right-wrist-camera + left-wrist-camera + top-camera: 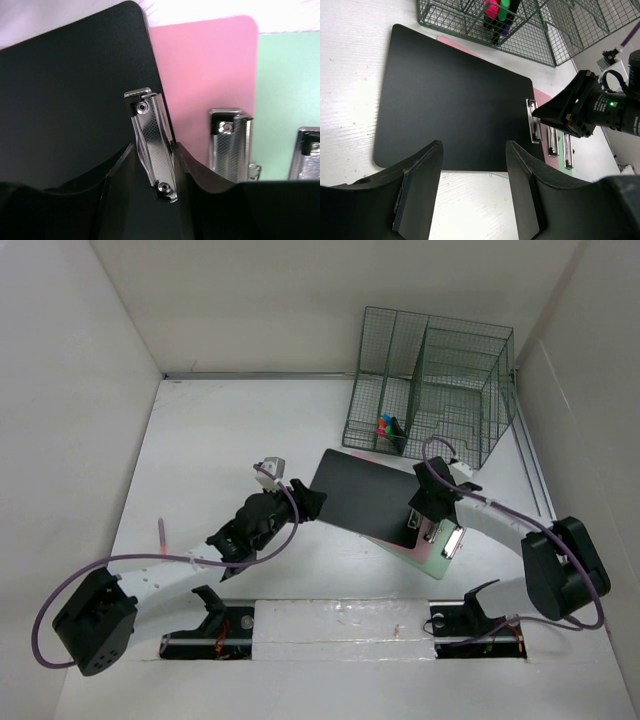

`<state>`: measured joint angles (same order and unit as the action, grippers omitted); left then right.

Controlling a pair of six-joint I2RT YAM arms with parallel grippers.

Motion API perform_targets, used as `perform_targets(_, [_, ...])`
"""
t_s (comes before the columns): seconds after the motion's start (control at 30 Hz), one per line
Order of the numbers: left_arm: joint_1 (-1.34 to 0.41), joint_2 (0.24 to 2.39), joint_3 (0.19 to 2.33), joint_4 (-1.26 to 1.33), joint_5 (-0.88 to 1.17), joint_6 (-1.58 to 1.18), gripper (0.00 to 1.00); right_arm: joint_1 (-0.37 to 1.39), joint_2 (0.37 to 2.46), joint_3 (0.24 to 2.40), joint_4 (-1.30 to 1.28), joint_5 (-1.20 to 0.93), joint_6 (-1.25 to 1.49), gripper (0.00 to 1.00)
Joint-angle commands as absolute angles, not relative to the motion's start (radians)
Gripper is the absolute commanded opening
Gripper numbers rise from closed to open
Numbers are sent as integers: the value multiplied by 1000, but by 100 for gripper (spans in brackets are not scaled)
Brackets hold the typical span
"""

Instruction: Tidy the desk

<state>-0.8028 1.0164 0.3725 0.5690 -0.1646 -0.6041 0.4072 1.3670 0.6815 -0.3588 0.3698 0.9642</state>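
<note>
Right pincer on the clip of the top clipboard; left pincer open beside the board.

The white table fills the floor of the white-walled stall and carries everything else. Near its middle a black clipboard lies flat on top of a pink clipboard and a green clipboard, whose edges stick out on the right. The right pincer is closed partway, one finger against each side of the black board's metal clip. The left pincer is at the board's opposite edge, its fingers spread and holding nothing. A green wire rack stands at the far right with coloured markers inside. A pink pen lies alone at the left.
</note>
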Motion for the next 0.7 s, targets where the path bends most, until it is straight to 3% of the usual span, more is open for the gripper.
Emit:
perform_targets(0.0, [-799, 974, 368, 569, -170, -612, 49, 433, 1407, 752, -432, 359, 979, 43])
perform_targets(0.07, [-799, 959, 370, 548, -193, -617, 49, 446, 1436, 779, -446, 321, 965, 41])
perform_targets(0.13, [-799, 940, 368, 529, -221, -624, 49, 472, 1456, 795, -454, 290, 965, 31])
perform_targets(0.23, [-799, 934, 365, 520, -245, -632, 49, 518, 1483, 819, -442, 259, 980, 30])
perform_targets(0.3, [-799, 940, 367, 522, -245, -635, 49, 540, 1506, 818, -414, 216, 999, 31])
perform_targets(0.43, [-799, 953, 367, 532, -236, -641, 49, 581, 1554, 837, -436, 251, 1011, 44])
perform_targets(0.67, [-799, 962, 365, 540, -224, -643, 49, 657, 1551, 900, -515, 379, 968, 46])
